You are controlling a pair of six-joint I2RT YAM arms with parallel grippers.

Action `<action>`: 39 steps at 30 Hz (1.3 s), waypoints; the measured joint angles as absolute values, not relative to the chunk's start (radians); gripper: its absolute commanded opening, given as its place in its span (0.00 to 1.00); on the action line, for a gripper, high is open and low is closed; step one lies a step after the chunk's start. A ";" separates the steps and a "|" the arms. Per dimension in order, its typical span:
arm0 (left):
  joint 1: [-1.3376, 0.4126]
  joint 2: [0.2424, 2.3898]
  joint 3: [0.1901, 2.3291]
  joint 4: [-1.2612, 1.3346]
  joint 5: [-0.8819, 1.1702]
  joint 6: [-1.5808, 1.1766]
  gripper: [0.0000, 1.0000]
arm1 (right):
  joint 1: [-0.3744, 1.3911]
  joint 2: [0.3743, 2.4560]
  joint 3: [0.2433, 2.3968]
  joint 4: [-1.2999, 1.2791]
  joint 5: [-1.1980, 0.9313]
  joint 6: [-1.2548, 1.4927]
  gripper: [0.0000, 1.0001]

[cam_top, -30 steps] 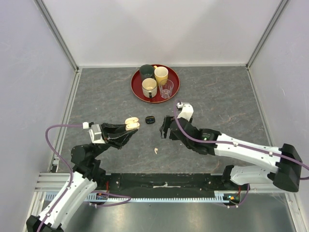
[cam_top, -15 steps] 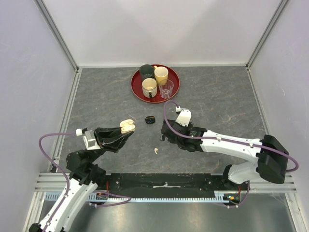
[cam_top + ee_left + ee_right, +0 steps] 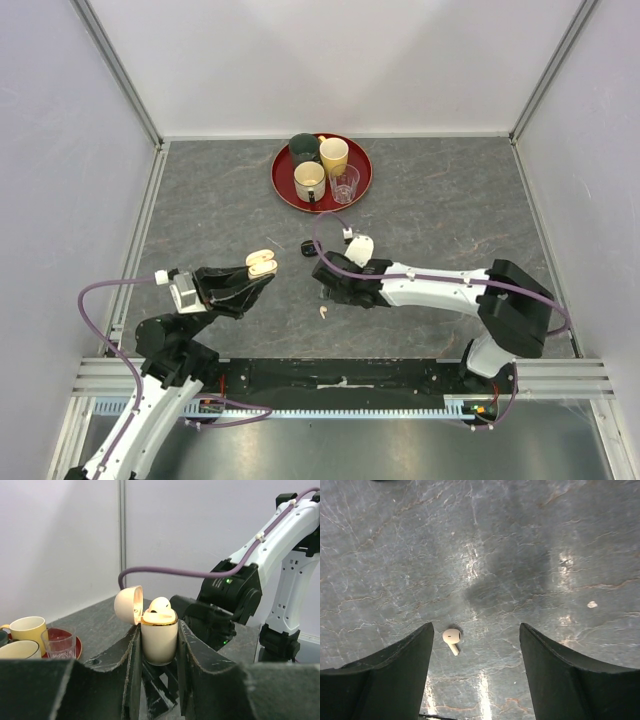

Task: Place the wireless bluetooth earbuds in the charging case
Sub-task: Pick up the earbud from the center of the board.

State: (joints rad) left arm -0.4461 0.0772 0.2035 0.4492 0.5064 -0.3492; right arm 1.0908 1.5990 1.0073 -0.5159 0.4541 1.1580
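My left gripper (image 3: 257, 276) is shut on an open cream-white charging case (image 3: 262, 261) and holds it above the table. In the left wrist view the case (image 3: 159, 642) stands upright between the fingers (image 3: 200, 655), its lid (image 3: 127, 605) tipped back, with one cream-white earbud (image 3: 160, 605) seated in it. A second cream-white earbud (image 3: 323, 311) lies loose on the table. My right gripper (image 3: 328, 288) is open just behind it. In the right wrist view the earbud (image 3: 452, 639) lies between the jaws, close to the left finger (image 3: 400, 670). I see no black earbuds.
A small black case (image 3: 310, 248) lies on the table behind the right gripper. A red tray (image 3: 284, 190) at the back holds several cups and a clear glass (image 3: 344, 184). Grey walls enclose the table on three sides.
My right gripper has moved left and nearer, down over the loose earbud. My left gripper has drawn back slightly to the left with the case.
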 measured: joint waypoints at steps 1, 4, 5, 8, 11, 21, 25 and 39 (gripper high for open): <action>-0.446 0.073 0.204 0.445 0.505 -0.349 0.02 | 1.093 1.615 1.014 -0.516 0.441 1.161 0.74; -0.446 0.057 0.204 0.437 0.498 -0.349 0.02 | 1.114 1.658 1.034 -0.515 0.422 1.171 0.67; -0.446 0.050 0.204 0.431 0.497 -0.349 0.02 | 1.125 1.671 1.041 -0.514 0.418 1.176 0.65; -0.446 0.029 0.204 0.411 0.494 -0.347 0.02 | 1.152 1.699 1.058 -0.512 0.403 1.185 0.63; -0.446 0.017 0.204 0.389 0.488 -0.343 0.02 | 1.172 1.720 1.071 -0.510 0.391 1.192 0.58; -0.446 0.010 0.204 0.336 0.472 -0.330 0.02 | 1.175 1.760 1.077 -0.510 0.393 1.214 0.52; -0.446 0.010 0.204 0.331 0.472 -0.327 0.02 | 1.175 1.771 1.079 -0.509 0.395 1.218 0.51; -0.446 0.010 0.204 0.331 0.470 -0.326 0.02 | 1.173 1.808 1.108 -0.505 0.397 1.217 0.39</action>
